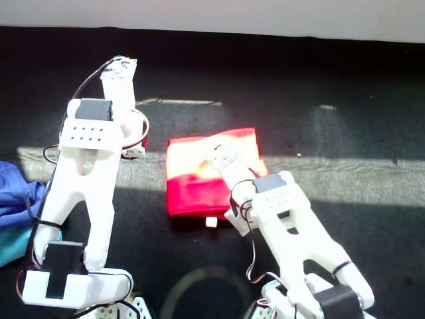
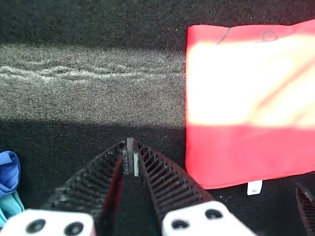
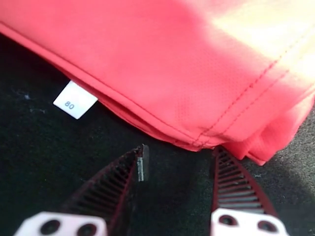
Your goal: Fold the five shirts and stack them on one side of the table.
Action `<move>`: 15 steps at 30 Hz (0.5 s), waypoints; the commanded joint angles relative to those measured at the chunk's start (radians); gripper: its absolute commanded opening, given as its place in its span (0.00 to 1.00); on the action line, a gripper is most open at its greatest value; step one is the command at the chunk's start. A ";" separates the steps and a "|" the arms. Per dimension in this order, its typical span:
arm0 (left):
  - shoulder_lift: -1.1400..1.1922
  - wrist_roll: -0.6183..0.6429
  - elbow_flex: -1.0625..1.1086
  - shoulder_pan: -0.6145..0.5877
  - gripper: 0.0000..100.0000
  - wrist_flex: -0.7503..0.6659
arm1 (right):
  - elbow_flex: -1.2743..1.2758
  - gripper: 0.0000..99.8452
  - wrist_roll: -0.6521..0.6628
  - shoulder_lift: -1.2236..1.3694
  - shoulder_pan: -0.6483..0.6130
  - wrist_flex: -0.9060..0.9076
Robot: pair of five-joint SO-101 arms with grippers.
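Right gripper [image 3: 179,160] is spread fairly wide and holding nothing. It's parked low on the table [image 1: 332,80], right at the near edge of the red shirt [image 3: 172,64], with the fingertips just short of the stacked folds by the corner. The layered hem is just in front of the tips, not between them yet. My guess is it's lined up to pinch that thick edge, either to slide the whole bundle away or to make one more fold.

The shirt itself lies in the middle of the table and already looks folded into a neat rectangle. Its little white tag [image 3: 74,101] pokes out from the near edge.

Left gripper [image 2: 130,160] is closed tight, tips touching and empty. It hangs over bare table beside the shirt's left edge, close but not touching. It reads as just keeping out of the way, though it could also pin that side down if needed.

Room-wise, there's lots of open dark surface beyond the shirt and off to its right. The left side is tighter. A blue garment [image 1: 13,193] and a teal garment [image 1: 10,242] are bunched at the table's left edge near the left arm's base, and that arm stands between them and the red one. If the pile is meant to go over there, the left arm probably has to shift first.
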 commanded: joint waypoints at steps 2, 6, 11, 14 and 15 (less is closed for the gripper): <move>-0.044 -0.049 0.001 -0.012 0.01 -0.002 | -0.005 0.21 0.012 0.056 0.044 -0.056; -0.044 -0.049 0.001 -0.027 0.01 -0.005 | -0.004 0.21 0.012 0.082 0.076 -0.076; -0.041 -0.049 0.001 -0.062 0.01 -0.009 | 0.001 0.16 0.012 0.082 0.077 -0.077; -0.041 -0.049 0.001 -0.071 0.01 -0.008 | 0.001 0.10 0.011 0.081 0.077 -0.093; -0.042 -0.049 0.001 -0.071 0.01 -0.008 | 0.001 0.09 0.009 0.082 0.077 -0.097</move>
